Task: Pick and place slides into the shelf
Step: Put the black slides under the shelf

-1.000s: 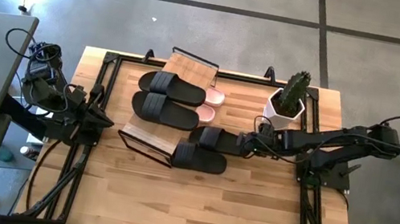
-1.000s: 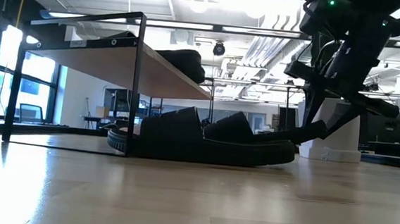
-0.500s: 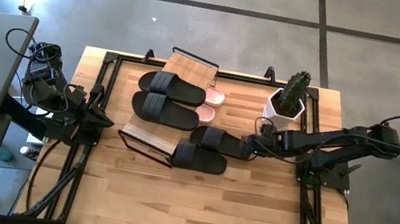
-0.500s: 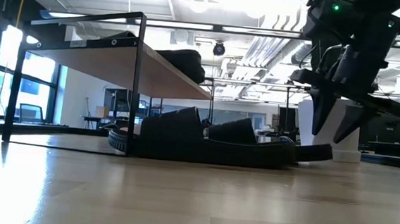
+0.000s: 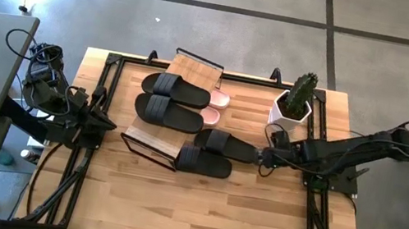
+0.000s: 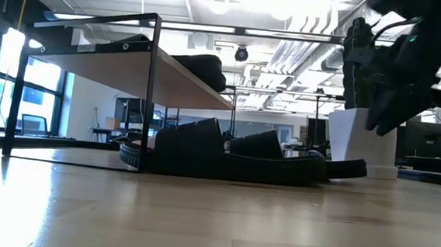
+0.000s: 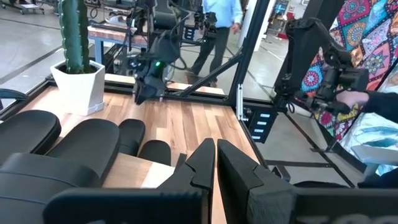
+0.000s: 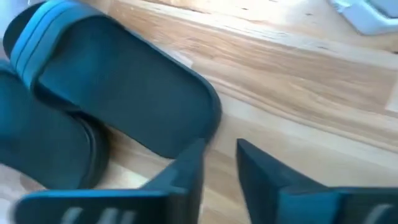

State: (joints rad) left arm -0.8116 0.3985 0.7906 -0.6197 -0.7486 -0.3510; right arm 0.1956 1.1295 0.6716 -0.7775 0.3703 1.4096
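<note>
Right gripper (image 5: 264, 157) hangs empty, fingers narrowly parted, just beside two black strapped slide sandals (image 5: 206, 151) left on the table; two more occupy the slanted bamboo-board shelf (image 5: 191, 68), pink pair beneath.

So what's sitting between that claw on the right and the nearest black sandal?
Nothing: in the right wrist view, only bare table separates the right gripper from the sandal's heel. The high view agrees.

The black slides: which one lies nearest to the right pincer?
The black slide on the table whose heel points at the right pincer. The other table slide lies nearer the front edge; two lie on the shelf.
</note>
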